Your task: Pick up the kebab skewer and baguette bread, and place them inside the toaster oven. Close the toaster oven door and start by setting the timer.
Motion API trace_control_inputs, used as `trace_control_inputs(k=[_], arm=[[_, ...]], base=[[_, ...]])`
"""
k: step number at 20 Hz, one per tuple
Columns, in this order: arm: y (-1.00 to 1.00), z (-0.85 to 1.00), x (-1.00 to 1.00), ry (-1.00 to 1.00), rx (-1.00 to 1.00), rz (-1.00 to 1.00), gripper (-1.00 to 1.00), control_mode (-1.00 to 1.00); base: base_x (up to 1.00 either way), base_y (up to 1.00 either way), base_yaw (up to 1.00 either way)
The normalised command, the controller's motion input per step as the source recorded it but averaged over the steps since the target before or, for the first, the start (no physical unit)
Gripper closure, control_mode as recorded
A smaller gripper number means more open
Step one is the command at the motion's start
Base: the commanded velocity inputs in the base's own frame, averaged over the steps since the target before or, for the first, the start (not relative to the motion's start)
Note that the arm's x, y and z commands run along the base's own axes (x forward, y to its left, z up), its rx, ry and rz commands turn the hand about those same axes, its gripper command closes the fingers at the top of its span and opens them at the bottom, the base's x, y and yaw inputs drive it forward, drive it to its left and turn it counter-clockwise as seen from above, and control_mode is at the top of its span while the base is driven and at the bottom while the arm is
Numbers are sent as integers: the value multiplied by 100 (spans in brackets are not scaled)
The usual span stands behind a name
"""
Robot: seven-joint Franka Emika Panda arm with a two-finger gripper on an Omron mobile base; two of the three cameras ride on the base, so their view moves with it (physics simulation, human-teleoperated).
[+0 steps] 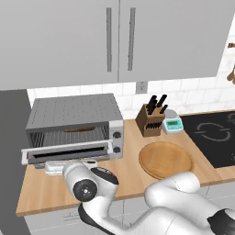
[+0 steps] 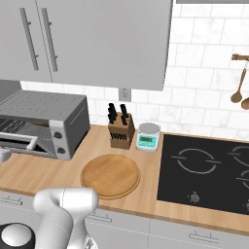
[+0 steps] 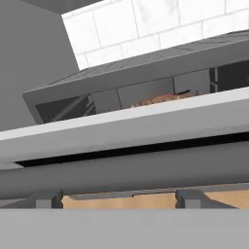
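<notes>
The silver toaster oven (image 1: 75,110) stands at the counter's left end, also in the right base view (image 2: 53,114). Its door (image 1: 66,153) hangs partly open, tilted out toward the front. On the wire rack inside lies a reddish-brown piece of food (image 1: 78,130); I cannot tell whether it is the kebab skewer or the baguette bread. My gripper (image 1: 54,168) sits low on the counter, just under the door's front edge. In the hand view the gripper (image 3: 119,200) is open, its fingertips (image 3: 46,199) wide apart with nothing between them, looking up at the door's pale bar handle (image 3: 146,121).
A round wooden board (image 1: 166,159) lies right of the oven. Behind it stand a knife block (image 1: 150,119) and a small kitchen scale (image 1: 173,124). A black cooktop (image 1: 215,133) fills the right end. A grey wall (image 1: 11,151) closes the left side, with cabinets overhead.
</notes>
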Motion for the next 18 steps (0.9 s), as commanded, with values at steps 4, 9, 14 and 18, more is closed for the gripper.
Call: trace_control_inputs(k=[4,9,14,18], arm=[[-27,18,41,4,0,0,-100,-100],[-27,11,37,3,0,0,-100,-100],[-22,2,32,3,0,0,-100,-100],[-16,0,29,4,0,0,-100,-100]], base=[[0,0,0],[0,0,0],[0,0,0],[0,0,0]])
